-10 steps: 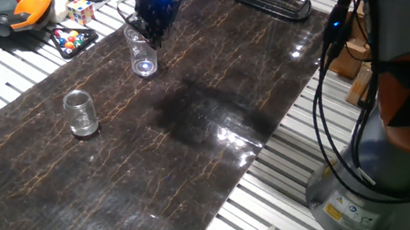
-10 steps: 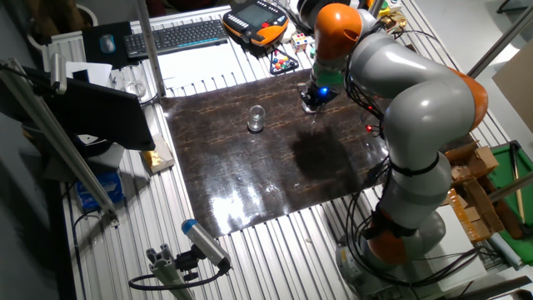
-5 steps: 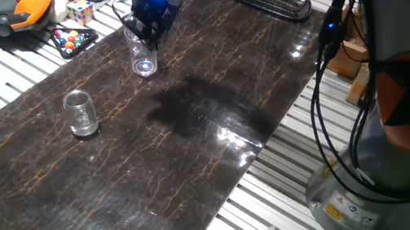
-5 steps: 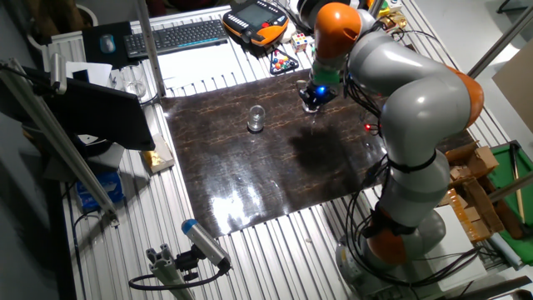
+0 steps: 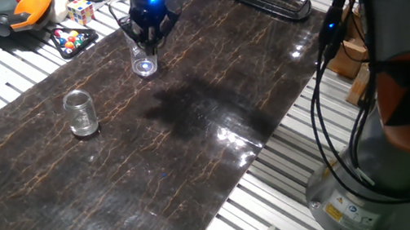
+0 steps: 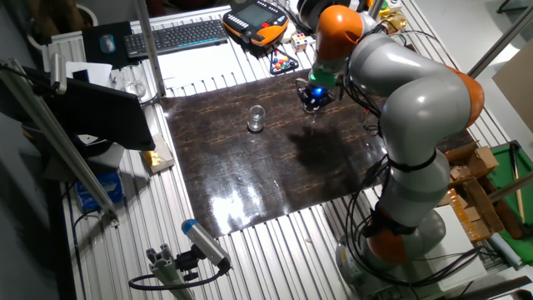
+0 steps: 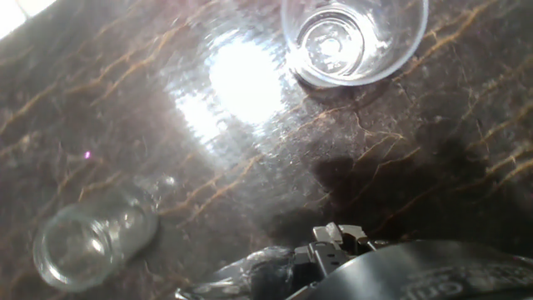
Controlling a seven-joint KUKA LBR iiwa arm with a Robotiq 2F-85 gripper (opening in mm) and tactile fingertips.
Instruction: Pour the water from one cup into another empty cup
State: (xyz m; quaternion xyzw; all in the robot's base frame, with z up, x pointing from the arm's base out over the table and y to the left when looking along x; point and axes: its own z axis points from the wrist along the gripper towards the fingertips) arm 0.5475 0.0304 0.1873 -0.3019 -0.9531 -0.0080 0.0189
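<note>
The gripper (image 5: 144, 37) has come down slightly since the previous frame and stands above the taller cup (image 5: 144, 61); whether its fingers are spread cannot be determined. Nothing visibly held. The squat tumbler (image 5: 81, 113) stands upright, well apart.

The grey and orange arm (image 6: 408, 125) is bent over from its base and reached across to the far side. The wrist is pointed steeply downward. The hand (image 5: 144, 38) is carried low, a blue light glowing above its dark fingers (image 5: 154, 34); how the jaws stand cannot be made out.
</note>
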